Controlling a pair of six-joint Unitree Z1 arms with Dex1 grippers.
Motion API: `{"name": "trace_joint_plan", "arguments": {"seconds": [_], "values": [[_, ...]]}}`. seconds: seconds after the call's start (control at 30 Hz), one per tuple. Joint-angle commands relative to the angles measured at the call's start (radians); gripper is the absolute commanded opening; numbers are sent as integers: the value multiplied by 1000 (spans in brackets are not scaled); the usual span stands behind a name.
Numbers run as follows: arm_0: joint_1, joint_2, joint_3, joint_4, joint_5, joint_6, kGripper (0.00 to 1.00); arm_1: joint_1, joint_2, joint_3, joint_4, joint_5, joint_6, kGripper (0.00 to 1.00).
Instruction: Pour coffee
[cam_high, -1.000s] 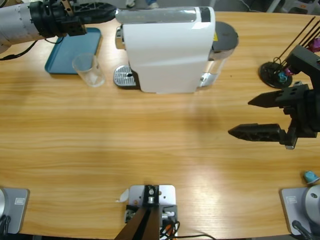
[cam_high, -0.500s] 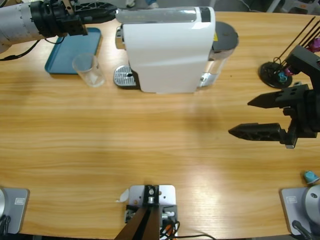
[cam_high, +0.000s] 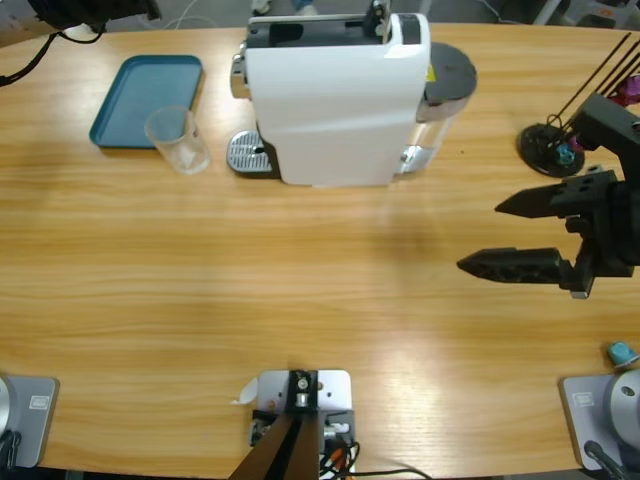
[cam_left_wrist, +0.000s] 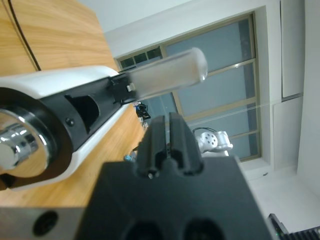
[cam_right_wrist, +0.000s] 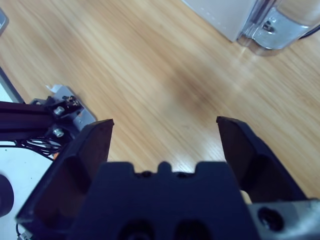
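High view
Coffee machine (cam_high: 335, 100): white body, stands at the far middle of the wooden table (cam_high: 300, 290); lever (cam_high: 378, 18) on its top is raised, the black capsule slot (cam_high: 285, 32) lies uncovered.
Drip grate (cam_high: 248, 153): silver, at the machine's left foot, nothing on it.
Plastic cup (cam_high: 178, 139): clear, upright, just left of the grate, touching the near edge of the blue tray (cam_high: 140, 95).
Water tank (cam_high: 447, 85): grey-lidded, on the machine's right side.
Capsule rack (cam_high: 556, 145): black wire stand at the right edge, coloured capsules at its base.
Teal capsule (cam_high: 622, 352): lies alone near the right bottom corner.
Right gripper (cam_high: 500, 235): hovers over bare table at right, the 2 jaws spread wide, nothing between them.
Left arm (cam_high: 75, 10): only a dark piece shows at the top left corner.

Left wrist view
Left gripper (cam_left_wrist: 169, 131): the 2 jaws pressed together, nothing held; points at the machine's top.
Lever: seen as a frosted bar standing up from the open black slot.

Right wrist view
Right gripper: jaws well apart above wood grain; the machine's lower corner and tank base sit at the top right.
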Motion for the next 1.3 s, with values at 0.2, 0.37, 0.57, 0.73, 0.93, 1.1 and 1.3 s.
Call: {"name": "trace_joint_plan", "arguments": {"seconds": [0.2,0.37,0.57,0.73,0.93,1.1,1.3], "values": [[-11,-276,104,221,149,287,0,12,-17,39,-9,-23,16,899],[-60,-605,-47,950,509,707,0,12,-26,40,-9,-47,18,899],[-228,-643,-216,1528,961,1038,666,12,-140,65,-13,-294,107,895],[-271,-651,-203,1583,1019,1206,914,82,-101,55,-9,-381,136,846],[-332,-681,-218,1608,1036,1322,917,-134,-217,63,4,-495,362,952],[-379,-703,-255,1774,1119,1381,895,-391,-317,84,-76,-433,350,958],[-378,-707,-236,1778,1088,1394,847,-399,-270,159,-134,-456,311,917]]}}
